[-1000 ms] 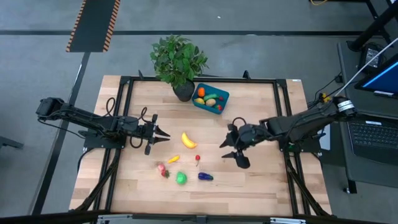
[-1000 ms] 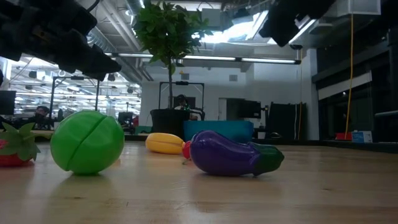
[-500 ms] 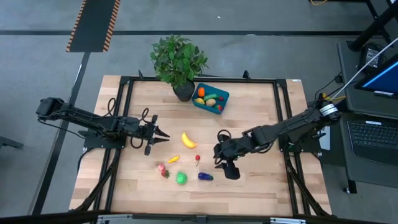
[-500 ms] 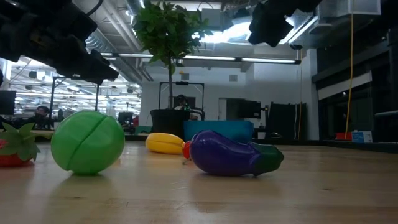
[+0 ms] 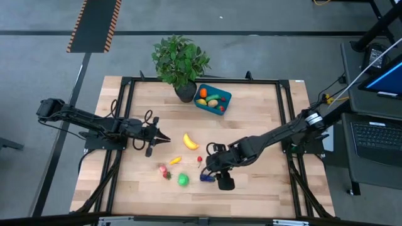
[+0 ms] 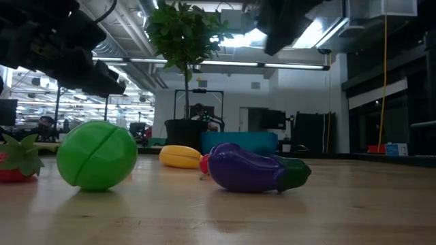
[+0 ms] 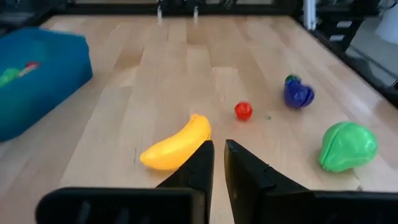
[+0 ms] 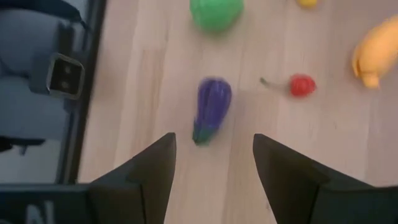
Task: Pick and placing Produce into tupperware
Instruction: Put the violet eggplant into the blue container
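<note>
Wood table [image 5: 264, 107] | right hand [image 5: 214, 171] open above eggplant [image 8: 212, 106] | left hand [image 7: 217, 163] closed, empty

The wooden surface [image 5: 264, 113] carries a teal tupperware [image 5: 213, 107], potted plant [image 5: 181, 63], banana [image 5: 190, 141], eggplant [image 5: 205, 177], green piece [image 5: 183, 180], and perhaps a strawberry [image 5: 164, 171].

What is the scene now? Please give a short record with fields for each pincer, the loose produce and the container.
left pincer: empty, near the banana, nearly shut
right pincer: open, empty, above the purple eggplant
loose produce on table: banana, eggplant, green piece, small red cherry, small orange-yellow piece, red strawberry-like piece
container: teal tupperware beside the potted plant, already holding several pieces
</note>
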### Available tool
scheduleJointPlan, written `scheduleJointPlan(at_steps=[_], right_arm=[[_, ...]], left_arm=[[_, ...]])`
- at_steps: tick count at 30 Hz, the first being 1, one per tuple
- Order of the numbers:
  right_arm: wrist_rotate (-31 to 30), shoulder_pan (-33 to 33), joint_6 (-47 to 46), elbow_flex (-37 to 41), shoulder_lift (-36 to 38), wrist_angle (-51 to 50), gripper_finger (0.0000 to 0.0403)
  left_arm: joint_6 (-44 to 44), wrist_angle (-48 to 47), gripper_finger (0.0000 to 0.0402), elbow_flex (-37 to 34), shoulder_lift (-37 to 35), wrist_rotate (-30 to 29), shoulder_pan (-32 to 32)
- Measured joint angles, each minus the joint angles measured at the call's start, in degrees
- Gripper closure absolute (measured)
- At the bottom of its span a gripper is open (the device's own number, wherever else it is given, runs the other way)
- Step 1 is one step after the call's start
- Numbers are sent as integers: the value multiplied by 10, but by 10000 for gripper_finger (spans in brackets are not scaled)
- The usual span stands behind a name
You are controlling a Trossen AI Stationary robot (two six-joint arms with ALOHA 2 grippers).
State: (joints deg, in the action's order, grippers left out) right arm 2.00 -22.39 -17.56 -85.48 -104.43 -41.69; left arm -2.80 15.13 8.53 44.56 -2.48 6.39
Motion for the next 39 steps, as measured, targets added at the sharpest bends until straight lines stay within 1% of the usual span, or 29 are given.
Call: scheduleJointPlan(at_steps=[11,20,29,34,37,39], right_arm=[[-19,0,-6,-2,-66,20,187],[-21,0,-52,-2,-98,65,187],[-23,-15,-93,-2,-112,92,187],[-25,-20,-95,-2,-112,105,187],[-49,-25,-105,-2,-112,102,187],[-54,-27,-107,-2,-112,102,187]], left_arm=[[-1,-12,389,0,1,0,0],[-2,-23,394,0,1,0,0],[-10,-28,373,0,1,0,0],[-16,-30,359,0,1,0,0],[-16,-31,351,0,1,0,0],[-16,-31,346,0,1,0,0]])
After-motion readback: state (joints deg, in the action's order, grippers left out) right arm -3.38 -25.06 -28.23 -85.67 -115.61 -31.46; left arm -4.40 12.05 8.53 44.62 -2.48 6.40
